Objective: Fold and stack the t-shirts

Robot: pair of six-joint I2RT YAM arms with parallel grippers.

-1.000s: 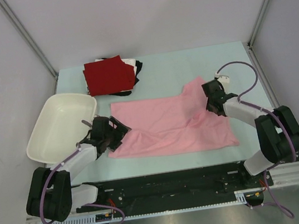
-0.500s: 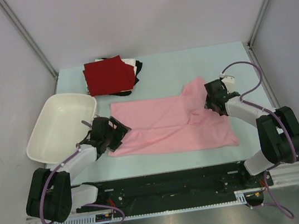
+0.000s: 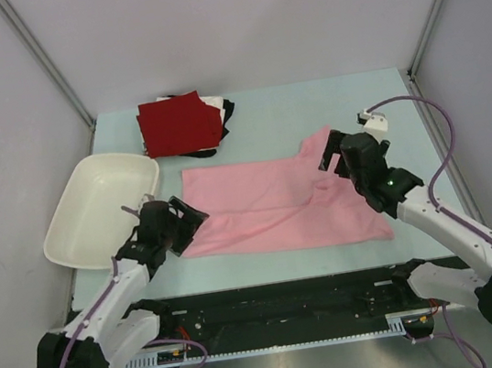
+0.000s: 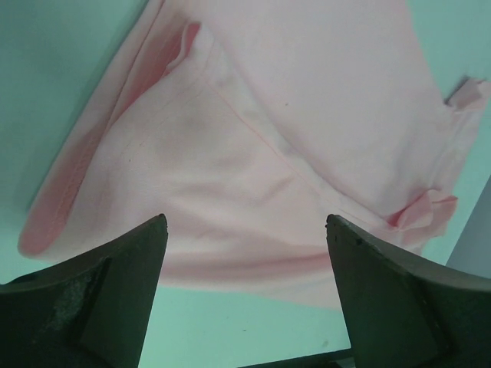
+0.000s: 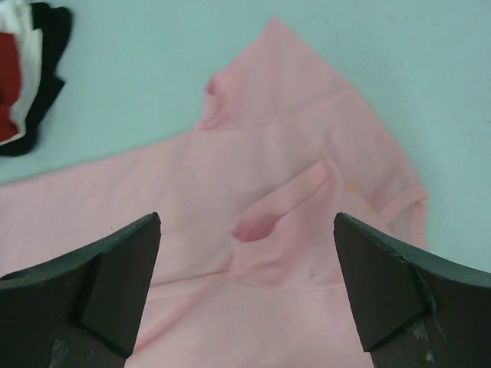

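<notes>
On the table (image 3: 308, 105), between the two arms, the pink shirt (image 3: 269, 213) lies spread out but not smooth, just short of the stack (image 3: 180, 124) at the far left corner, which has dark red on top and white and black showing beneath. The left gripper (image 3: 181, 223) hovers over the shirt's left edge, jaws apart and empty. The right gripper (image 3: 334, 154) hovers over the sleeve end, likewise apart and holding nothing. The main risk is a bad pinch. A raised ridge (image 5: 280, 207) runs through the cloth under the right gripper, and closing on it would likely lock the wrinkle into the fold. On the left the rolled edge (image 4: 73, 192) is doubled over, so the jaws could catch one layer and let the other sag. If the two sides lift unevenly, the fold may skew. The tub (image 3: 93, 211) sits just beside the left arm, so a wide swing could knock it.
</notes>
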